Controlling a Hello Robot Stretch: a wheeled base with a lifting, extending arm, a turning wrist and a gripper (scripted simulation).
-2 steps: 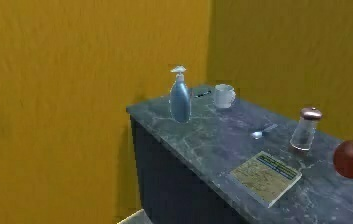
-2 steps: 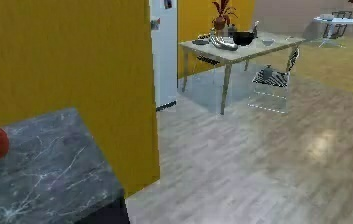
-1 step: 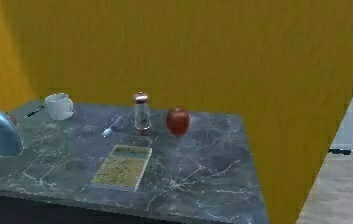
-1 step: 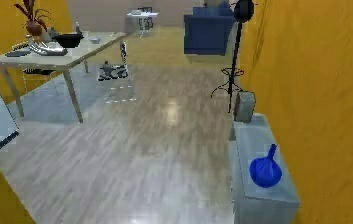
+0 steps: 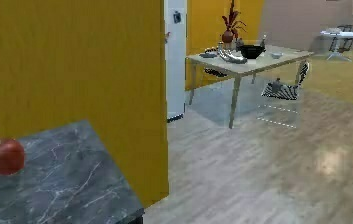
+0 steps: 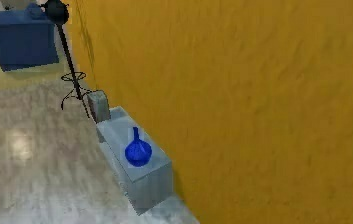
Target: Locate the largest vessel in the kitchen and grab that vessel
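Vessel not yet reached — search stage, I judge.
Likeliest candidate: the dark bowl (image 5: 250,50) on the far table (image 5: 289,60), well apart from me; a blue vase (image 6: 136,150) sits on a grey stand (image 6: 149,180) by the yellow wall (image 6: 264,90). Approach and grab remain — the pincer's state I cannot tell.

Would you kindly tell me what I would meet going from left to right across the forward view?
Red round thing → yellow wall → white upright panel → wooden table → small white table in the far room.
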